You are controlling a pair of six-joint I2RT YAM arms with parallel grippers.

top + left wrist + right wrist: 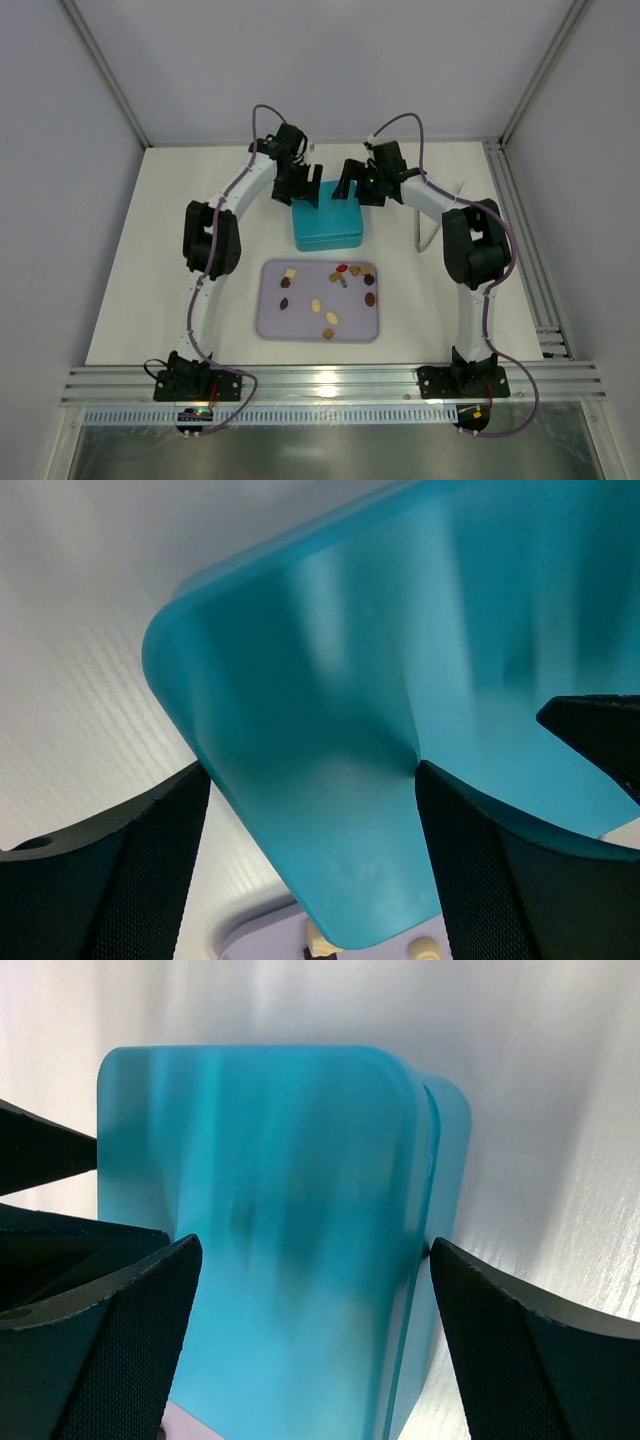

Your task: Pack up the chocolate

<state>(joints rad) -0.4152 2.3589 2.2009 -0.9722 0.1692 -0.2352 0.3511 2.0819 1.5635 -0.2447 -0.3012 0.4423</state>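
The chocolates (330,298), several tiny brown, tan, cream and one red piece, lie scattered on a lavender tray (270,330). A closed teal box (328,228) sits just behind the tray. My left gripper (300,190) is open over the box's far left corner (320,730), jaws wide, holding nothing. My right gripper (352,185) is open over the far right part of the box (290,1210), its right finger (520,1360) at the lid seam. A cream chocolate (425,948) shows below the box in the left wrist view.
White tabletop (180,300) inside grey walls. A metal rail (520,250) runs along the right side and a ribbed rail (330,385) along the near edge. A pair of tongs lies right of the box. The grippers are close together above the box.
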